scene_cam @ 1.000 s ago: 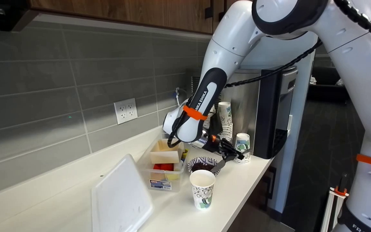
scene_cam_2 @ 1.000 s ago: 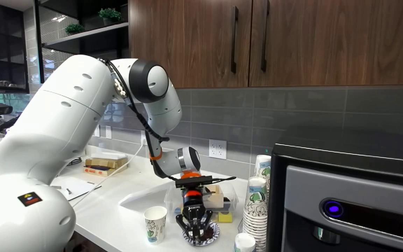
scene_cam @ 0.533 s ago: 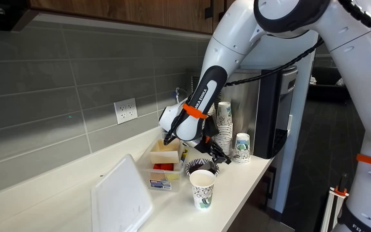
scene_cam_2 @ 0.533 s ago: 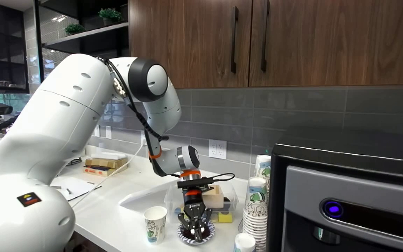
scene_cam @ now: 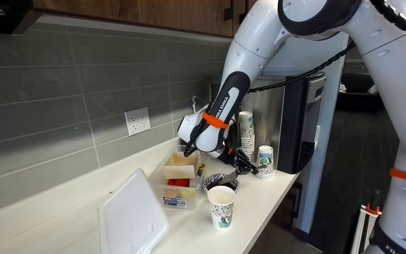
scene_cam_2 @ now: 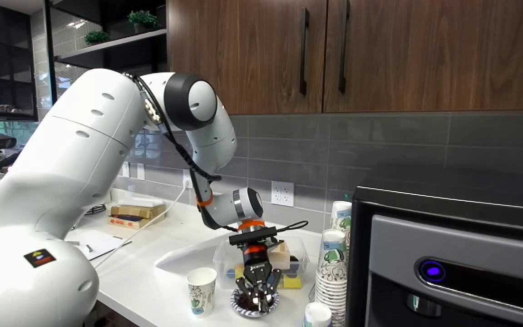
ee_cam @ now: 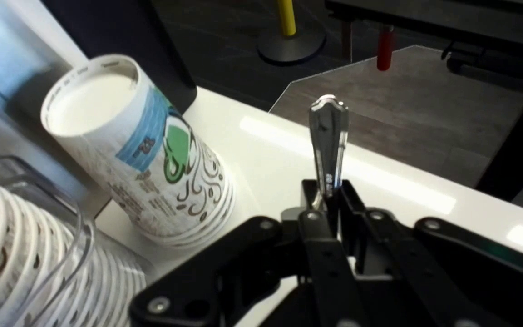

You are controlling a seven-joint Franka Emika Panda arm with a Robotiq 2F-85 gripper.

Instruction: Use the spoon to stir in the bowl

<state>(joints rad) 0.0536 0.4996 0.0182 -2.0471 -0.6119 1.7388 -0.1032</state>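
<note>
The gripper (ee_cam: 329,193) pinches the spoon (ee_cam: 329,131) partway along, slanted over the bowl (scene_cam_2: 245,311), presumably so its head can stir.

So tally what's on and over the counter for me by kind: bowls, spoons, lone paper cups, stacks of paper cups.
Bowl: 1
Spoon, held in the tool: 1
Lone paper cup: 1
Stacks of paper cups, two tall and one short: 3
Total: 6
</note>
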